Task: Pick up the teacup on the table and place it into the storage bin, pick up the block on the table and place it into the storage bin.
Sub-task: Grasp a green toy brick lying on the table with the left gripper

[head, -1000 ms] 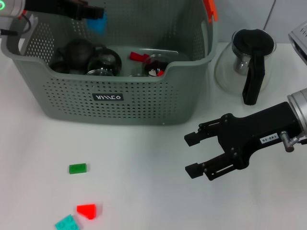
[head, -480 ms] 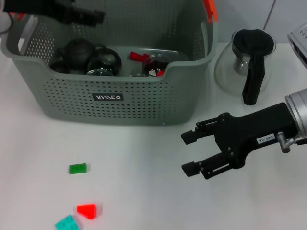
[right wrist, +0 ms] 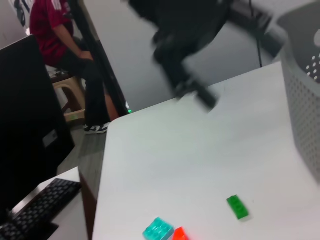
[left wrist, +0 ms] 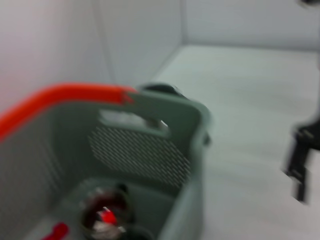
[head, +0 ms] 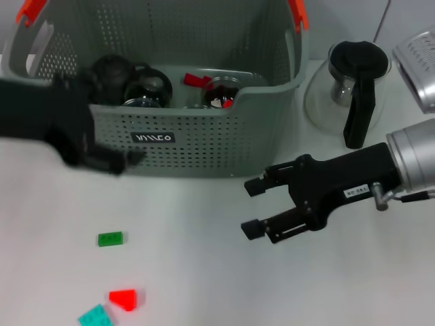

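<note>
Head view
Right gripper (head: 249, 207): open wide, empty, touching nothing; above the white table (head: 204, 285), in front of the bin's right end.
Left gripper (head: 119, 161): blurred; aperture cannot be told; nothing seen in it; in front of the bin's left front wall.
Bin (head: 204, 146): grey-green, perforated, orange tabs, black label on front; behind both grippers. Dark round ware and a red piece inside.
Green block (head: 110, 238): flat on table, in front of bin, below left gripper, well left of right gripper.
Red block (head: 123, 299): nearer the front edge, just beside teal block (head: 94, 317).
Glass pot (head: 348, 92): black handle and lid, upright, right of bin, behind right arm.

Left wrist view
Bin (left wrist: 150, 150): corner, handle slot and orange tab close up; round vessel with red inside at the bottom.
Right gripper (left wrist: 299, 160): blurred dark shape at frame edge, over table.

Right wrist view
Left gripper (right wrist: 200, 95): blurred, above table, beside bin wall (right wrist: 305, 100); state cannot be told.
Blocks: green (right wrist: 238, 207) apart from teal (right wrist: 159, 230) and red (right wrist: 180, 234), which lie together.
Background: seated person (right wrist: 60, 45), keyboard (right wrist: 35, 210).
</note>
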Action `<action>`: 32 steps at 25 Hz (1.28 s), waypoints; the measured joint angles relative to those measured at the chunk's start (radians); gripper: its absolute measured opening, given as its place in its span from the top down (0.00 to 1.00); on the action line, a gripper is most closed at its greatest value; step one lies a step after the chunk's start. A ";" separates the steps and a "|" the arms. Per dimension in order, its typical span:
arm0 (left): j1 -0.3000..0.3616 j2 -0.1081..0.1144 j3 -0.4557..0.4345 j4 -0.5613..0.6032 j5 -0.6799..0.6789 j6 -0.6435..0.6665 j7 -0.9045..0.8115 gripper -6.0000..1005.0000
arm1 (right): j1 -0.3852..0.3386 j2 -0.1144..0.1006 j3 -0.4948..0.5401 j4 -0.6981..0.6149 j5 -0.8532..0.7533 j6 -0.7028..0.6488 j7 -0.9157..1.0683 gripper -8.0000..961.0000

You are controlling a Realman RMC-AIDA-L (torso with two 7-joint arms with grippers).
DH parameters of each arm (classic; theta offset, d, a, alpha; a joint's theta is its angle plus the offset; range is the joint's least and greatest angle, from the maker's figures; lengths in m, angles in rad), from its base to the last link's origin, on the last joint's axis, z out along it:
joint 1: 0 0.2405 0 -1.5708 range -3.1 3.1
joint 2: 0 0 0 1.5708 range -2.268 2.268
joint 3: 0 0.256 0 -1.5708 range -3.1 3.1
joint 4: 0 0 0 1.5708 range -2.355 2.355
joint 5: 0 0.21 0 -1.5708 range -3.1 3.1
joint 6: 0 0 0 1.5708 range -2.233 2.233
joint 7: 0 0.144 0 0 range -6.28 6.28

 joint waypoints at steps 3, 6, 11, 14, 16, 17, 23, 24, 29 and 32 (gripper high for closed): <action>0.031 -0.001 0.005 0.000 0.002 0.010 0.033 0.06 | 0.008 0.004 0.000 0.023 0.012 0.024 -0.010 0.11; 0.048 -0.001 0.004 0.008 0.022 0.015 0.069 0.06 | 0.020 0.003 0.000 0.051 0.026 0.031 -0.020 0.11; 0.057 -0.002 0.022 0.055 0.056 0.005 0.152 0.05 | 0.031 0.004 -0.006 0.055 0.028 0.033 -0.014 0.11; 0.046 0.000 0.045 0.115 0.093 -0.032 0.181 0.05 | 0.039 0.003 -0.011 0.055 0.024 0.029 -0.001 0.11; 0.044 0.001 0.081 0.143 0.145 -0.085 0.186 0.05 | 0.042 0.001 -0.013 0.056 0.022 0.027 0.009 0.11; 0.045 0.001 0.103 0.153 0.172 -0.112 0.185 0.05 | 0.044 0.000 -0.015 0.056 0.021 0.026 0.013 0.11; 0.039 0.003 0.232 0.228 0.300 -0.203 0.163 0.05 | 0.057 -0.002 -0.052 0.056 0.019 0.034 0.024 0.11; 0.037 0.003 0.238 0.233 0.303 -0.206 0.163 0.06 | 0.060 -0.002 -0.053 0.056 0.019 0.035 0.025 0.11; 0.035 0.002 0.280 0.251 0.324 -0.215 0.159 0.06 | 0.065 -0.001 -0.053 0.056 0.018 0.041 0.023 0.11; 0.033 0.001 0.314 0.260 0.348 -0.226 0.144 0.05 | 0.067 -0.001 -0.053 0.055 0.018 0.046 0.023 0.11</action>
